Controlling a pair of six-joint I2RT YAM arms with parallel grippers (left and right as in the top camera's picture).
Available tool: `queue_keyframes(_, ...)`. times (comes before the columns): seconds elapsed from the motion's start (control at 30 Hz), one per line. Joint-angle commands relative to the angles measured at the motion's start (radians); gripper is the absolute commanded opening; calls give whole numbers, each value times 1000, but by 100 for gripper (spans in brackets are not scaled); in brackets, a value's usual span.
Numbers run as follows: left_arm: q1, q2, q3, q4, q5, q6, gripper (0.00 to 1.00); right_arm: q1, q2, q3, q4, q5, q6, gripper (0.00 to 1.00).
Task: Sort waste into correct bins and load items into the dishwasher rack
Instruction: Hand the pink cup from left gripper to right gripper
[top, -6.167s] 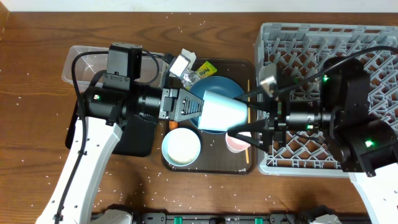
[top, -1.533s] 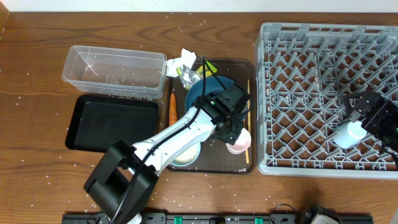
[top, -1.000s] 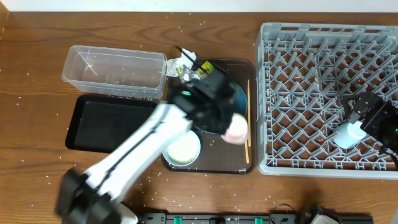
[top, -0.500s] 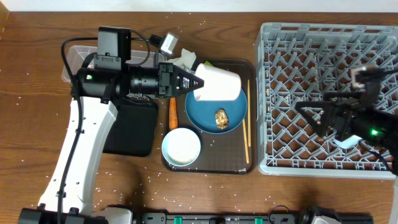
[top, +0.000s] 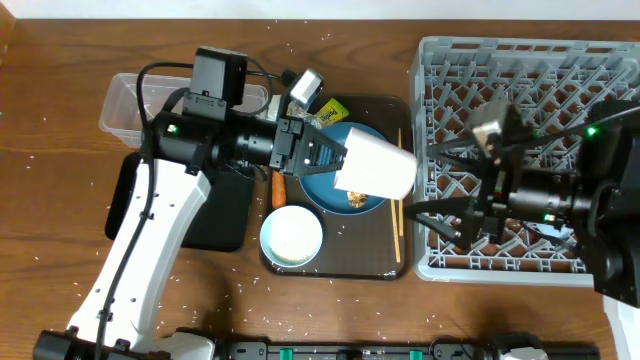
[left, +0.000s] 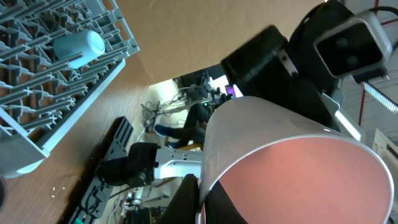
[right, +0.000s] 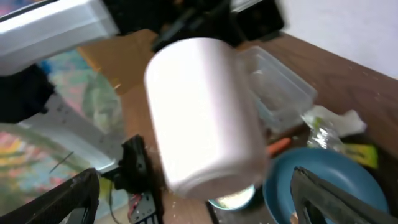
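Two end effectors: my left end effector (top: 338, 168) is clamped on the small pink cup; my right end effector (top: 425, 182) has its fingers spread wide with nothing between them.
Small pink cup (top: 378, 170): held on its side in the air above the dark-blue plate, with its mouth toward my left wrist and its base toward my right end effector. Its pink inside fills the lower right of the left wrist view.
Right end effector position: at the left edge of the dishwasher rack (top: 520, 60), pointing at the cup's base, near it but apart.
Dark-blue plate (top: 322, 195): on the brown serving tray (top: 370, 255), mostly covered from above by the cup and my left end effector.
Brown food lump (top: 355, 200): on the plate, peeking out below the cup.
White bowl (top: 292, 235): on the serving tray, just beside the plate's near edge.
Carrot (top: 277, 188): at the serving tray's left edge, partly hidden under my left arm.
Chopsticks (top: 397, 215): lying on the serving tray to the right of the plate, near the rack.
Foil wrapper (top: 335, 108): at the serving tray's far edge, behind the plate.
Light-blue cup (left: 78, 46): on its side among the rack's pegs.
Bins: the clear tub (top: 125, 100) sits at the far left of the surface (top: 60, 220), with the black tray (top: 215, 210) just in front of it; both are partly under my left arm.
Rice grains (top: 60, 150): scattered over the surface.
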Motion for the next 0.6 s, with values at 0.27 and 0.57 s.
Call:
queue_keyframes(0.27, -1, -10, 0, 2, 30, -35, 6, 116, 111, 7, 36, -8, -15, 72)
queue_keyframes(0.57, -1, -10, 0, 13, 30, -35, 24, 119, 98, 7, 54, 13, -15, 50)
